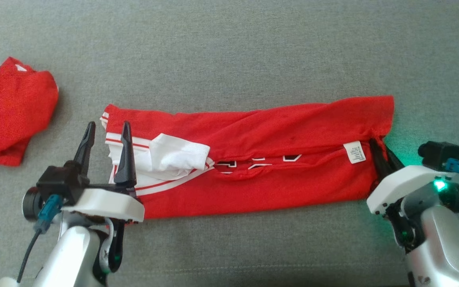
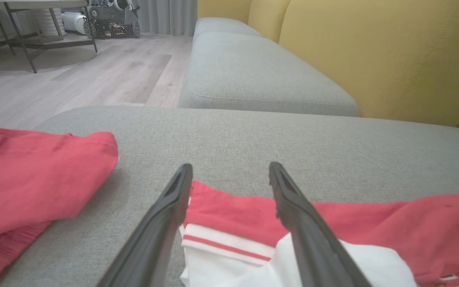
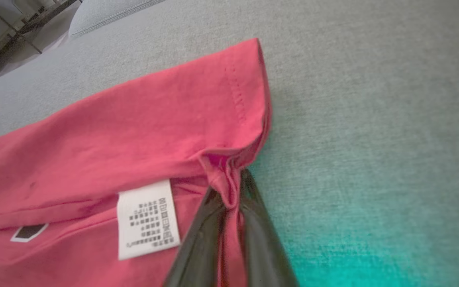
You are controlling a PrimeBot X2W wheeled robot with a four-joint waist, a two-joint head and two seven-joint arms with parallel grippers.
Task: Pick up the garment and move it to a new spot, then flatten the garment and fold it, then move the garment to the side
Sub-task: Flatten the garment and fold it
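The garment (image 1: 261, 167) is a red shirt with white trim, folded into a long strip across the grey cushion (image 1: 229, 48). Its white sleeve and striped edge (image 2: 229, 239) lie at the strip's left end. My left gripper (image 1: 108, 133) stands open over that left end, one finger (image 2: 293, 207) above the cloth and the other just off its edge. At the right end my right gripper (image 1: 379, 145) is shut on the garment's hem (image 3: 229, 187), which bunches between the fingers (image 3: 201, 235). A white care label (image 3: 148, 219) lies beside them.
A second red cloth (image 1: 6, 107) lies crumpled at the cushion's far left (image 2: 34, 179). Another grey seat cushion (image 2: 253, 75) and a yellow backrest (image 2: 373, 52) stand beyond. A wooden floor and table legs (image 2: 22, 40) show further off.
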